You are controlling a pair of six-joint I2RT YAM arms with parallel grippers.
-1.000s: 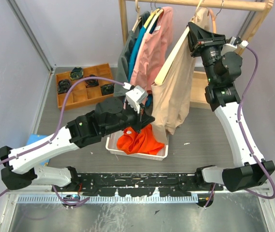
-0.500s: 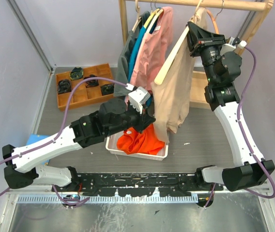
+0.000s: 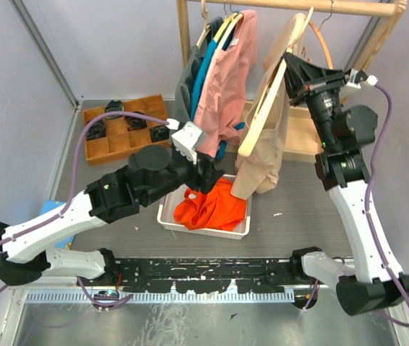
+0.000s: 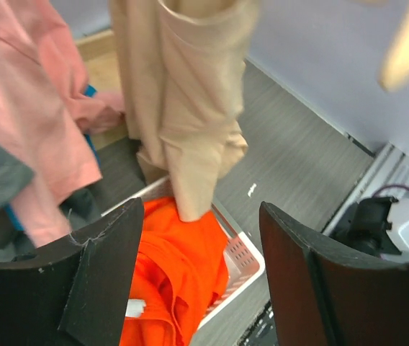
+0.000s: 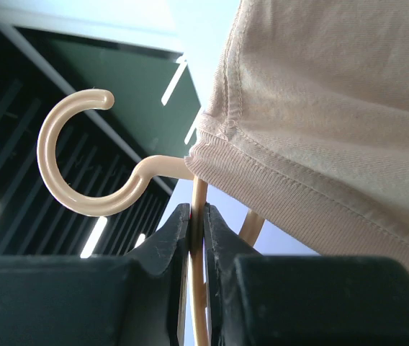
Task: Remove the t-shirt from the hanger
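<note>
R: right gripper [image 5: 197, 229] fingers clenched on the hanger [image 5: 82, 169] neck, just under the hook. The hook sits up-left of the fingertips in open air, touching nothing in the wrist view. The t-shirt [image 5: 320, 108] collar hem lies against the neck just above the fingertips, so the shirt is not off.

L: left gripper [image 4: 199, 216] fingers [image 4: 104, 267] released and wide apart, nothing between them. The shirt hem hangs free ahead of the gap, its lowest corner lined up over the orange cloth [image 4: 176, 274] in this view. That cloth fills the bin [image 4: 244, 254] under and ahead of the left finger. The pink shirt [image 4: 46, 122] crowds the left finger's outer side. Beyond the right finger is bare table [image 4: 298, 151] out to the wall, which is the open side.

Top view: the shirt is bunched on one hanger arm. The hanger is tilted steeply, low end toward the left fingers. The rack rail [image 3: 291, 6] runs above the right fingers, with the other hung clothes to their left.

Vs 1 s ago: the left fingers were pinched on the hem, stretching it down over the bin. Now they have let go and the hem hangs shorter. The right arm has swung and the hanger is more tilted. Same grip.
</note>
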